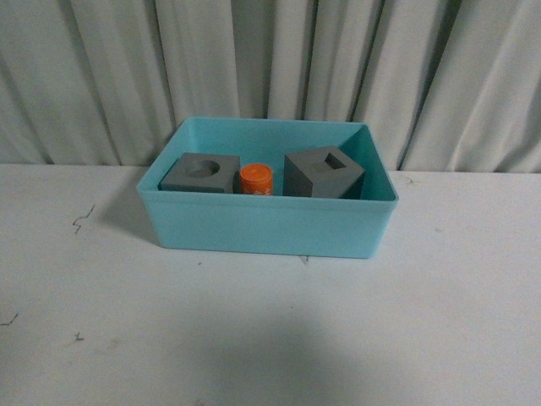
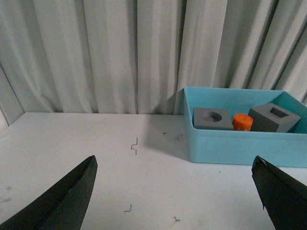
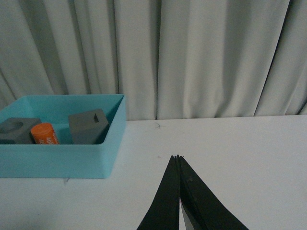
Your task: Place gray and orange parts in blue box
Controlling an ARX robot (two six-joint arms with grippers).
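We work on a white tabletop [image 1: 270, 338], scuffed with small dark marks, that runs back to a wall of pale pleated curtain [image 1: 270, 59]. Nearest to us are our own tools: the left gripper [image 2: 175, 191] has its black fingers [image 2: 67, 201] spread wide with nothing but bare table between them, and the right gripper [image 3: 178, 160] has its fingers pressed together to a point, holding nothing.

Well beyond both sets of fingertips sits the light blue rectangular plastic bin [image 1: 269, 227]. Inside it, left to right, lie the matte gray cube with a round recess [image 1: 198, 173], the small orange cylinder [image 1: 256, 179] and the matte gray cube with a rectangular recess [image 1: 323, 174], the last one tilted. We see no part left outside, so we judge the task done.

The danger now is our own movement: a careless sweep of either arm toward the bin could strike its rim, shove it along the table or tip it and spill the parts.
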